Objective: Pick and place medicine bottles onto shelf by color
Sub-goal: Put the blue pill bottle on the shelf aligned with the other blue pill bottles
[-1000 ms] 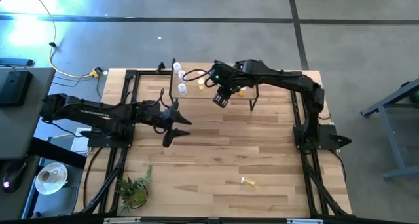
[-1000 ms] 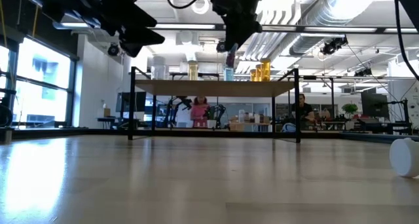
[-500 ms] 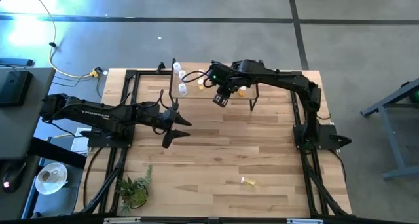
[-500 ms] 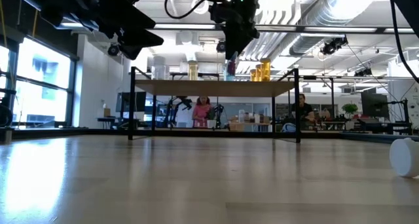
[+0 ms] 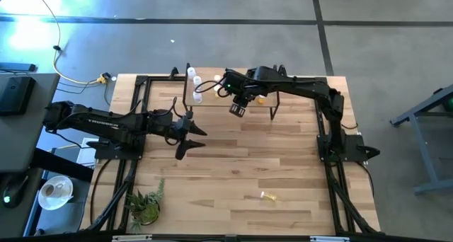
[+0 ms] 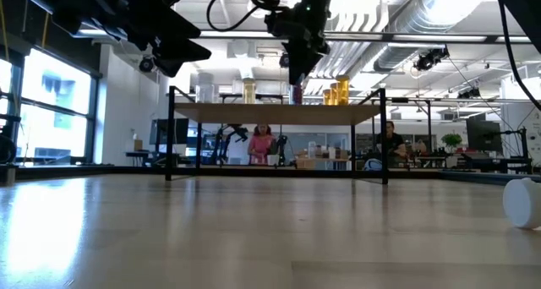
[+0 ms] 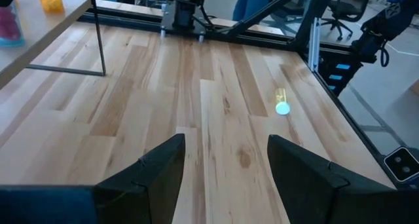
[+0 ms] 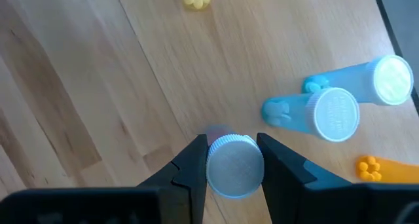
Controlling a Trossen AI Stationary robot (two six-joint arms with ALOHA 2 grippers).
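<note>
I am holding a small bluish pill bottle with a white ribbed cap in the right gripper, its two dark fingers pinched narrowly on either side of the cap so the body is hanging straight down under it. I am carrying it over the low light-wood shelf on thin black legs, just beside two other blue white-capped bottles already standing there; I judge that is the blue group, so this one belongs next to them. White-capped bottles are sitting at the shelf's far left end, amber ones toward the right. One pale yellow bottle is lying on the tabletop, well apart. My left gripper is waiting over the bare table, fingers spread wide and gripping nothing.
</note>
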